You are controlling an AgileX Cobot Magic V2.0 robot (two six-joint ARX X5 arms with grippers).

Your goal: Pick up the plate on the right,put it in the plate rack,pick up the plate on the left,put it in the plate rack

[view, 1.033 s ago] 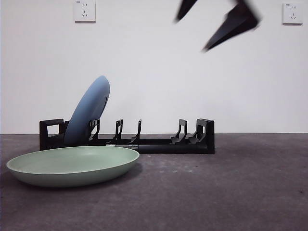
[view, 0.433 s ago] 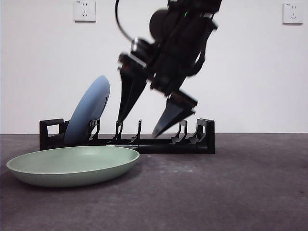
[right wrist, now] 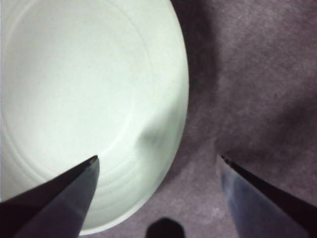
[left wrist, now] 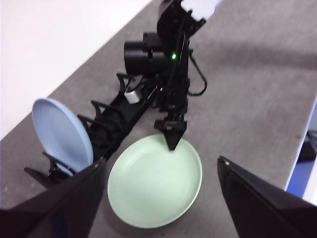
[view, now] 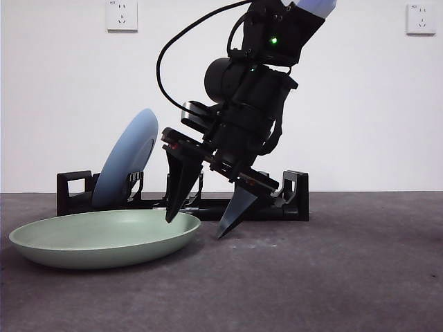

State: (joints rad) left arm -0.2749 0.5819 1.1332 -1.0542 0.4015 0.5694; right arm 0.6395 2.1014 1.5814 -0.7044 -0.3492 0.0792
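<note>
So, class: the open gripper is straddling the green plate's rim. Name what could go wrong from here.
1. The right gripper has one jaw inside the green plate and one outside; a shallow pinch could slip off the sloped rim.
2. Lifting one edge might tip or drag the plate.
3. The plate rack sits close behind, with the blue plate leaning there; a swing might bump either.

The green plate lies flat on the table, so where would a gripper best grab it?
By the rim. The green plate lies flat, its raised edge overhanging the table. The right gripper is open astride the rim at the plate's right side, one jaw inside, one outside, coming from above.
</note>
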